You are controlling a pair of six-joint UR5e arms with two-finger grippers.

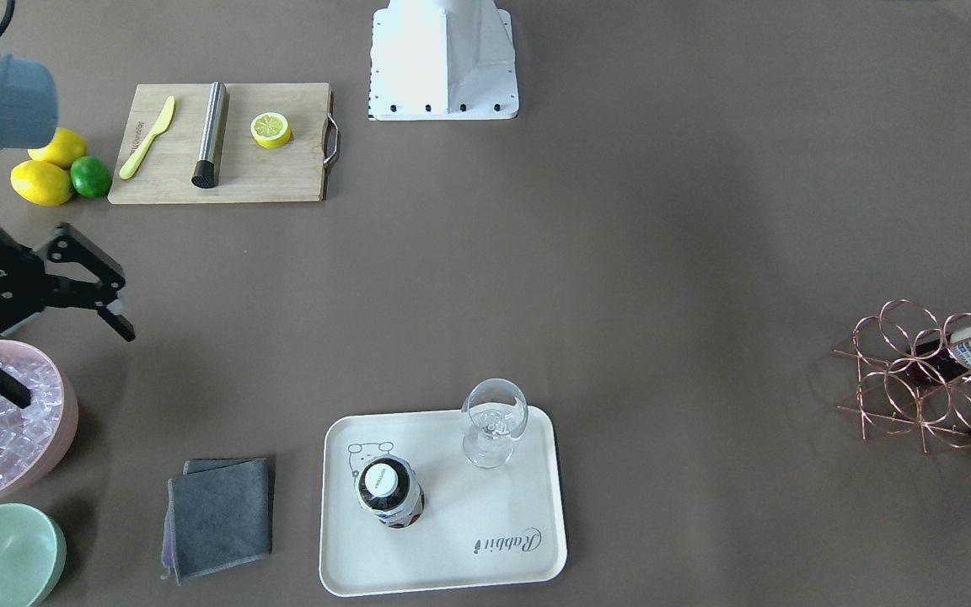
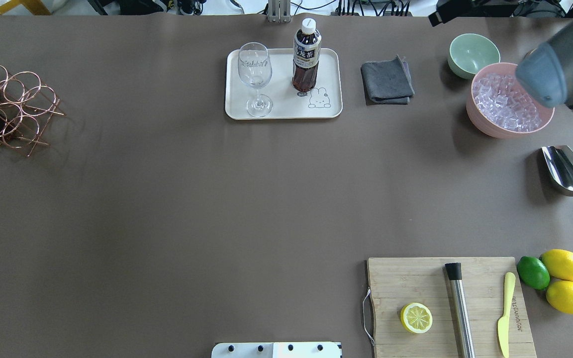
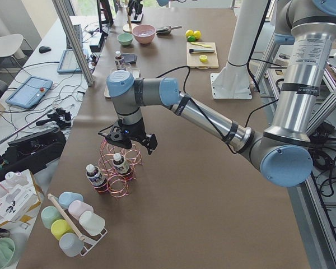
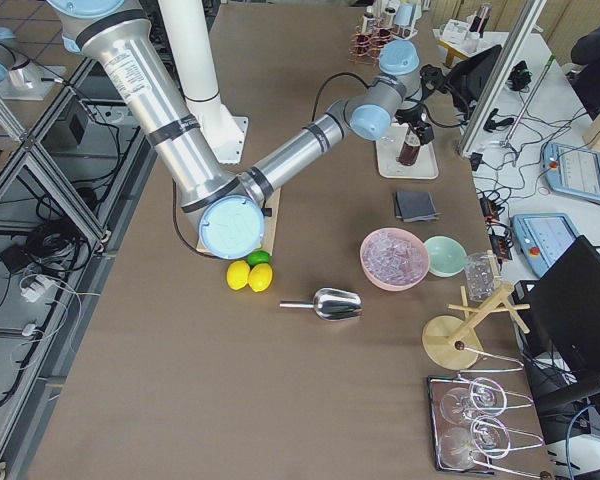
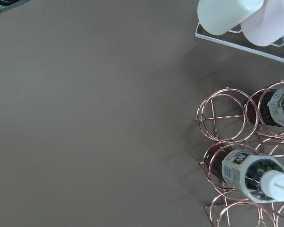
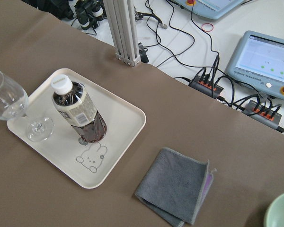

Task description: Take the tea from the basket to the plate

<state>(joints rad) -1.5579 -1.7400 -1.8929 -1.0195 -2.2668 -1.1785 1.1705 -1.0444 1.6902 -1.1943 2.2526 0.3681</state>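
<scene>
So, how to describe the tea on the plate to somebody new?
Look for the cream plate at the table edge opposite the robot. Two things stand on it. The tea is the dark bottle with a white cap; its neighbour is a clear empty glass.

The overhead view looks forward and down over the tabletop [image 2: 177, 199] from behind the robot. The front-facing view looks steeply back (sides mirrored). Both show the plate [image 2: 286, 102]. The side views look along from either end. The left wrist camera hangs close above the basket [image 5: 217, 116], above the left pincer [image 3: 127, 143]. The right wrist camera sees the plate from farther off.
</scene>
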